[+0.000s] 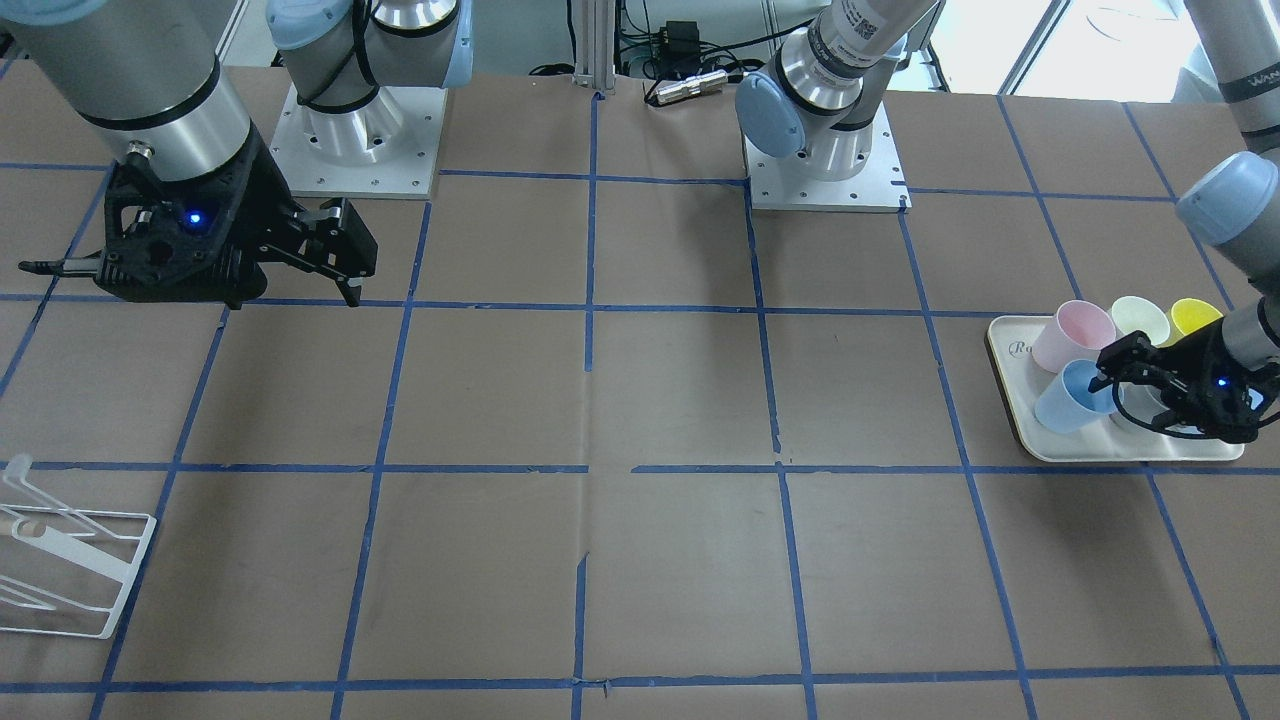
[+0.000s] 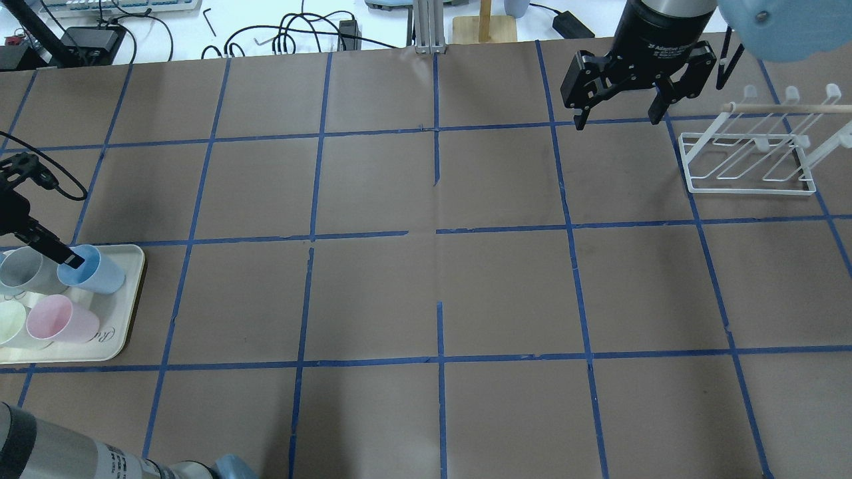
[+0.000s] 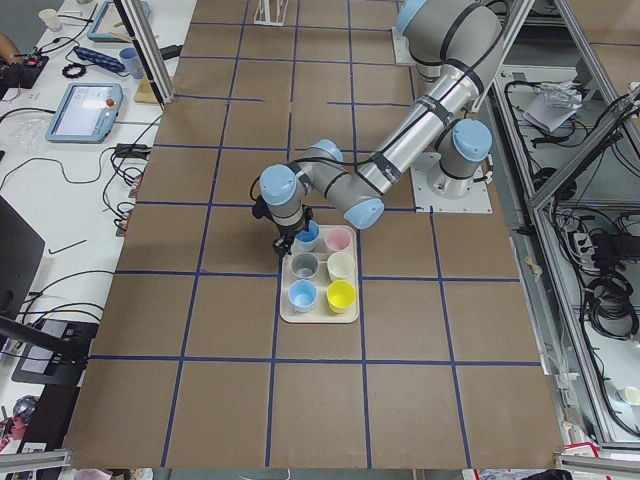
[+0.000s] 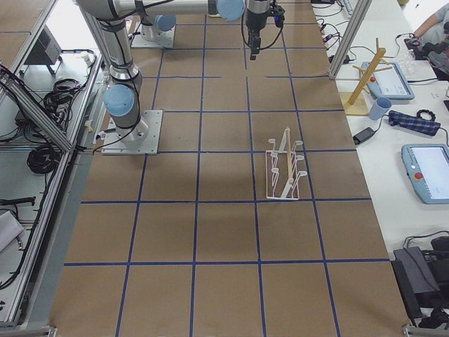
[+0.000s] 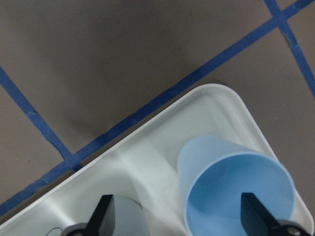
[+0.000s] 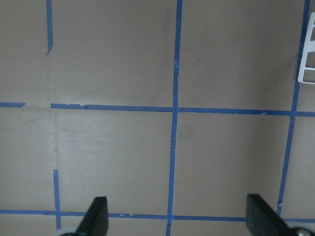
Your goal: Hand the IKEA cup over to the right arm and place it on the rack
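The pale blue IKEA cup point(image 2: 95, 271) stands at the far corner of the cream tray point(image 2: 130, 299), tilted a little; it also shows in the front view point(image 1: 1068, 397) and the left wrist view point(image 5: 231, 182). My left gripper point(image 5: 176, 201) is open and low over it. One finger is inside the cup's mouth, the other outside beside the grey cup point(image 2: 23, 269). A second blue cup point(image 3: 302, 294) stands nearer on the tray. My right gripper point(image 2: 616, 120) is open and empty, above the table beside the white wire rack point(image 2: 749, 163).
On the tray also stand a pink cup point(image 2: 56, 318), a pale cream cup point(image 1: 1140, 318) and a yellow cup point(image 1: 1195, 315). The rack has a wooden peg point(image 2: 785, 108) across its prongs. Blue tape lines grid the brown table.
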### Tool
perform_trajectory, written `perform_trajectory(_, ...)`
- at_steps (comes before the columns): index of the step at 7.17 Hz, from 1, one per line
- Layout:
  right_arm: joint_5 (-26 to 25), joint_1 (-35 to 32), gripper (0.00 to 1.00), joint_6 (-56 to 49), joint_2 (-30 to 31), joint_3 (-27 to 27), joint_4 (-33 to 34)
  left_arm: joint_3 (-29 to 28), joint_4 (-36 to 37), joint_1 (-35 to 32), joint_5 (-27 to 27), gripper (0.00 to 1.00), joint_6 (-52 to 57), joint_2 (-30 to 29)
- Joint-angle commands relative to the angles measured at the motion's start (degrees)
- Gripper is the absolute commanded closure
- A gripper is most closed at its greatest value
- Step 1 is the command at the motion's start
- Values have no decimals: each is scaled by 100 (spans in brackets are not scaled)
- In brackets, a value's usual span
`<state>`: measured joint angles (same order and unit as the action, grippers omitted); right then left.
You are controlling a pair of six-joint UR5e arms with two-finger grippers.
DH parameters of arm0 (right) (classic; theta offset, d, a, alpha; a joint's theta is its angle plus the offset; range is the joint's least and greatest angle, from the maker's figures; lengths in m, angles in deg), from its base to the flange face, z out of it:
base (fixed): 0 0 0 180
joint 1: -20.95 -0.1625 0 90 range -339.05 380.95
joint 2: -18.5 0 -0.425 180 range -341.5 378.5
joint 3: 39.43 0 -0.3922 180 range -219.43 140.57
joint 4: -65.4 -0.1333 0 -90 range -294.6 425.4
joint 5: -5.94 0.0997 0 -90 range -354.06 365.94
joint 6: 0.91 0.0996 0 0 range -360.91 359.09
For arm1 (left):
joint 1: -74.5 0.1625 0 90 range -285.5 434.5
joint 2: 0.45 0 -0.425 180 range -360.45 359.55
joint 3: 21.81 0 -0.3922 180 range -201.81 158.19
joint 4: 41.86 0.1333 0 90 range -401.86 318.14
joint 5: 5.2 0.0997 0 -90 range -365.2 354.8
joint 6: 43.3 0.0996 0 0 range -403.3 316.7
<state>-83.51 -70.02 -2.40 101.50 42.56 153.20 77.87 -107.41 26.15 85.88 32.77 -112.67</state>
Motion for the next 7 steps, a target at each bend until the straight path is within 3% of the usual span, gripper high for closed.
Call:
perform_trajectory(1,7,0,0,16,-3,2,0,8,-19,-25,16,43,4,-98)
perform_trajectory(2,7,0,0,17,-3,2,0,25,-10,-34,59,82,13,-116)
perform_trajectory(3,-2,0,0,25,-3,2,0,26,-36,-43,60,100,13,-116)
perform_trajectory(5,-2,0,0,17,-3,2,0,-1,-89,-52,68,100,-4,-107)
perform_trajectory(7,-11,0,0,-18,-3,2,0,-54,-623,-200,-167,100,-214,102)
